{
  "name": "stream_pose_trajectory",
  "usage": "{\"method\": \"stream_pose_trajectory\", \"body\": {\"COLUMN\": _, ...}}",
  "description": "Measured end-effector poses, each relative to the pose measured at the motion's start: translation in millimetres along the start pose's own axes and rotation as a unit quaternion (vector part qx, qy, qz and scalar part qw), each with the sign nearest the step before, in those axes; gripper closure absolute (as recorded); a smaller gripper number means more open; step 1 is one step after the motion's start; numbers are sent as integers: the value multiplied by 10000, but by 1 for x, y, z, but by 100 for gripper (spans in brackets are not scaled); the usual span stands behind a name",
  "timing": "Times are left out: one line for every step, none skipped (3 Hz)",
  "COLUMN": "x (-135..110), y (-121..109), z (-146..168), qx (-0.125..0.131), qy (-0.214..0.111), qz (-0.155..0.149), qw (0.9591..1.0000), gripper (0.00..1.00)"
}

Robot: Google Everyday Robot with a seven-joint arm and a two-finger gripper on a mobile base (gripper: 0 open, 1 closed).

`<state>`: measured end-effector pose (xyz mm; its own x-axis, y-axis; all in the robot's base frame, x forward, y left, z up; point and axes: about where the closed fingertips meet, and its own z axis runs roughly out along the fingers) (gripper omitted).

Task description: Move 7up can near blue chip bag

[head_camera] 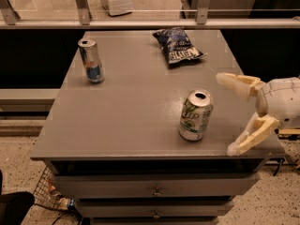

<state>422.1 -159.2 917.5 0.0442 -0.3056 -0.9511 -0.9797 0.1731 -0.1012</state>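
Note:
The 7up can [195, 115] stands upright near the front right of the grey table [131, 107], silver-white with green lettering and an open top. The blue chip bag [177, 45] lies flat at the back of the table, right of centre. My gripper [227, 114] is at the right, level with the can and a short way to its right. Its two cream fingers are spread wide, one at the back [236, 84] and one at the front [248, 137], with nothing between them.
A taller slim silver-and-blue can [91, 60] stands at the back left of the table. A metal rail [140, 23] runs behind the table. Drawers [154, 189] sit under the tabletop. A wire basket [49, 196] is on the floor at the lower left.

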Motion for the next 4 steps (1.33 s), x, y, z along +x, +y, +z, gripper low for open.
{"method": "stream_pose_trajectory", "body": {"x": 9, "y": -6, "z": 7, "qx": 20, "qy": -136, "qz": 82, "qw": 9999, "gripper": 0}}
{"method": "stream_pose_trajectory", "body": {"x": 21, "y": -18, "z": 20, "qx": 6, "qy": -545, "qz": 222, "qw": 9983, "gripper": 0}}
{"method": "stream_pose_trajectory", "body": {"x": 27, "y": -26, "z": 28, "qx": -17, "qy": -849, "qz": 277, "qw": 9960, "gripper": 0}}
{"method": "stream_pose_trajectory", "body": {"x": 24, "y": -30, "z": 35, "qx": -25, "qy": -1086, "qz": 197, "qw": 9939, "gripper": 18}}
